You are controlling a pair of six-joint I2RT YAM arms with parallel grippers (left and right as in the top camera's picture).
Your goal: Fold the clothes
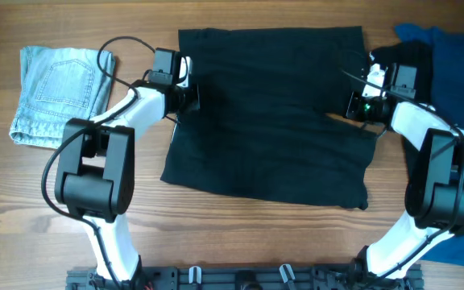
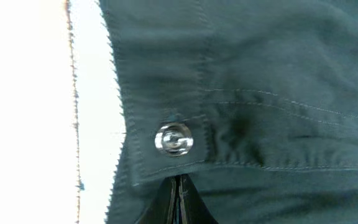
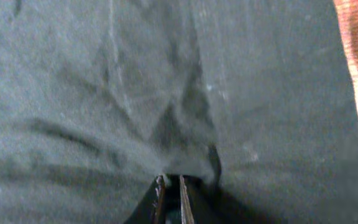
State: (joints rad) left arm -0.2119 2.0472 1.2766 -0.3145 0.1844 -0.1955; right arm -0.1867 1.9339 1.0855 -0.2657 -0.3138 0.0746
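Black garment (image 1: 268, 113): spread flat, roughly square, mid-table (image 1: 240, 234); lower edge runs slightly askew, some puckering along the right side; its upper part already folded over.

Left gripper (image 1: 187, 89) sits at the garment's left edge, upper part; wrist view shows the fingers pressed together on a stitched band of cloth just below a metal snap button (image 2: 174, 139), the band's edge running beside them.

Right gripper (image 1: 354, 105) sits at the opposite edge, about level with the left one; its wrist view shows the fingers nearly closed with cloth drawn up in creases toward the tips, so I read it as clamped on the fabric.

Step in hand, as judged: both edges pinched, a fold just laid down.

Next move calls for both arms to lift together, only high enough to free the cloth from the wood, then carry the held edges across onto the opposite half; uneven lift would skew the crease; a thin pinch could slip.

Folded jeans (image 1: 59, 93) lie well apart at far left; blue clothes (image 1: 425, 36) wait at far right, close behind the right arm.
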